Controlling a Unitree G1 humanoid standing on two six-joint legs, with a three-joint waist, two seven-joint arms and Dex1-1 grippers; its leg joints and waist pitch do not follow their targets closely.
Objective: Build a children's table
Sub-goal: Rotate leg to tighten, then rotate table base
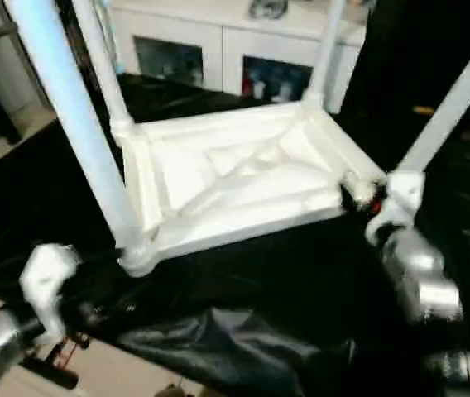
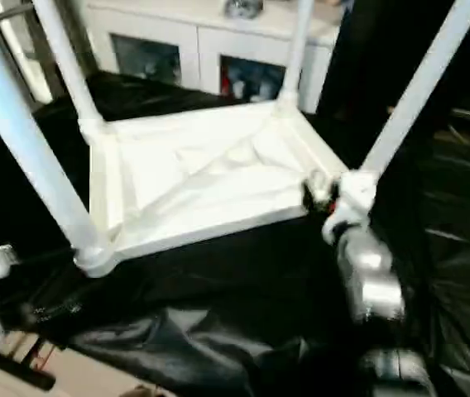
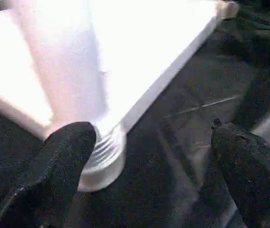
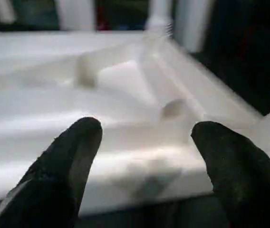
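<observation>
The children's table lies upside down on black cloth, its ribbed X-braced underside (image 1: pixel 235 178) facing up. Four white legs rise from the corner sockets: near-left (image 1: pixel 78 124), far-left (image 1: pixel 103 66), far-right (image 1: pixel 326 50) and near-right (image 1: pixel 454 99). My left gripper (image 3: pixel 149 156) is open, just short of the near-left leg's threaded base (image 3: pixel 104 156), with one finger (image 3: pixel 63 161) beside it. My right gripper (image 1: pixel 359 196) is open at the top's near-right corner, next to the leg socket (image 1: pixel 405 188). In the right wrist view, the top's front rim (image 4: pixel 139 166) sits just beyond its fingertips.
A white glass-door cabinet (image 1: pixel 218 41) stands behind the table. The black cloth (image 1: pixel 243 298) is wrinkled and hangs over the near edge. Pale floor (image 1: pixel 127 368) shows at the lower left. My silver right forearm (image 1: pixel 421 277) lies right of the top.
</observation>
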